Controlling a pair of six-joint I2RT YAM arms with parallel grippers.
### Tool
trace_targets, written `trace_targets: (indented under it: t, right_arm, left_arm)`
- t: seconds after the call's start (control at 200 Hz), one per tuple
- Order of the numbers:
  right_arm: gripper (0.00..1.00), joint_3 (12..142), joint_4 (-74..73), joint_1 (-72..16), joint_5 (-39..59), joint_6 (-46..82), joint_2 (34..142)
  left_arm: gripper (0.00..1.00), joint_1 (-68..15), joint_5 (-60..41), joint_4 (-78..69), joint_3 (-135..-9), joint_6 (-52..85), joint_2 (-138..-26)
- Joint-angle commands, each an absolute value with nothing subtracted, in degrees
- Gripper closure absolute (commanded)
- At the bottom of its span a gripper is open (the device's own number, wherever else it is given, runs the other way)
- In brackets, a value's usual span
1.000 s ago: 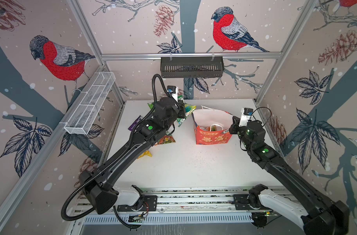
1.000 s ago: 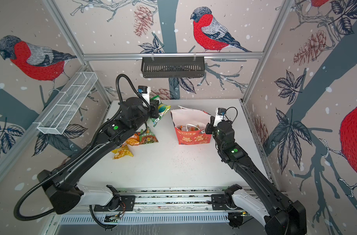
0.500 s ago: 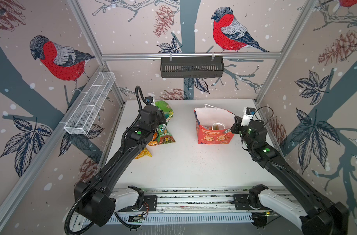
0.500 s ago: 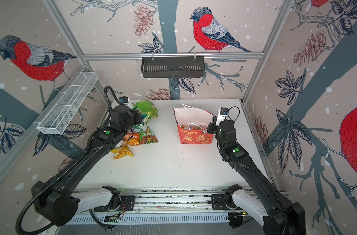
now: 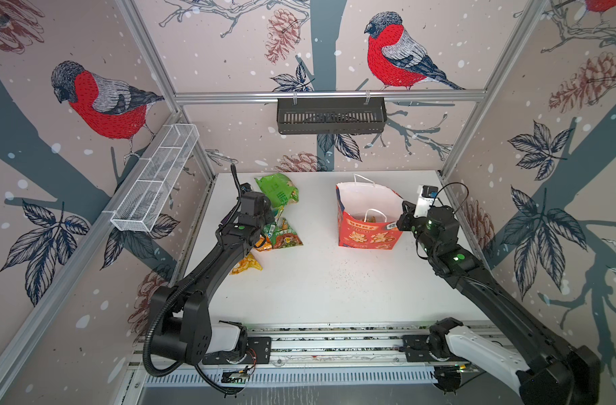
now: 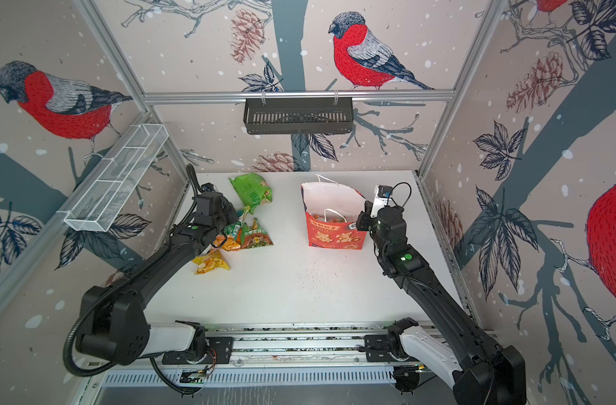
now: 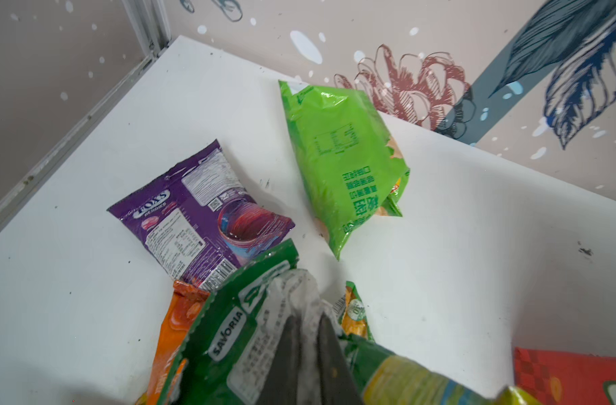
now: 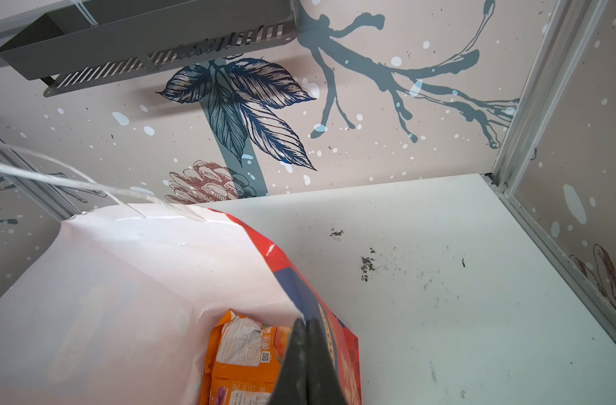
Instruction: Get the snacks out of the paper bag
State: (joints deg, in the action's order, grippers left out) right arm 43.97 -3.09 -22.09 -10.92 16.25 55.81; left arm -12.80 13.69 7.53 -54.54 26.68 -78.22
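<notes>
L arm swung left and down to snacks (image 5: 287, 238) on table (image 5: 334, 287), L hand (image 7: 306, 322) clamped on Savoria packet (image 7: 236, 336); R hand (image 8: 307, 324) pinches bag rim; orange packet (image 8: 243, 354) inside, task unfinished

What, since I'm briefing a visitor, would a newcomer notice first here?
The red paper bag stands right of centre on the table, the right gripper shut on its rim, an orange packet inside. Left of it lie bright snacks, where the left gripper pinches a dark green packet.
</notes>
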Motion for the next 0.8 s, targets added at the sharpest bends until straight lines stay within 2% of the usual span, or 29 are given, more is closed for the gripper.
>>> trace_targets:
  t: [0.0, 0.325, 0.455, 0.796]
  right_arm:
    - [1.00, 44.5, -3.4, -22.1, -9.5, 16.6, 56.3]
    - [1.00, 47.3, -0.7, -22.1, -7.7, 17.1, 58.4]
    - [1.00, 49.1, 1.5, -22.1, -7.9, 16.7, 59.0]
    - [1.00, 55.5, 9.9, -22.1, -6.0, 17.1, 61.0]
  left_arm:
    - [1.00, -12.6, 13.3, 2.0, -54.1, 28.9, -79.2]
    - [1.00, -12.6, 13.3, 1.7, -56.8, 26.8, -84.1]
    - [0.66, -12.6, 12.2, 0.9, -56.8, 27.0, -83.3]
    - [0.30, -12.6, 2.4, -2.7, -56.8, 25.2, -79.5]
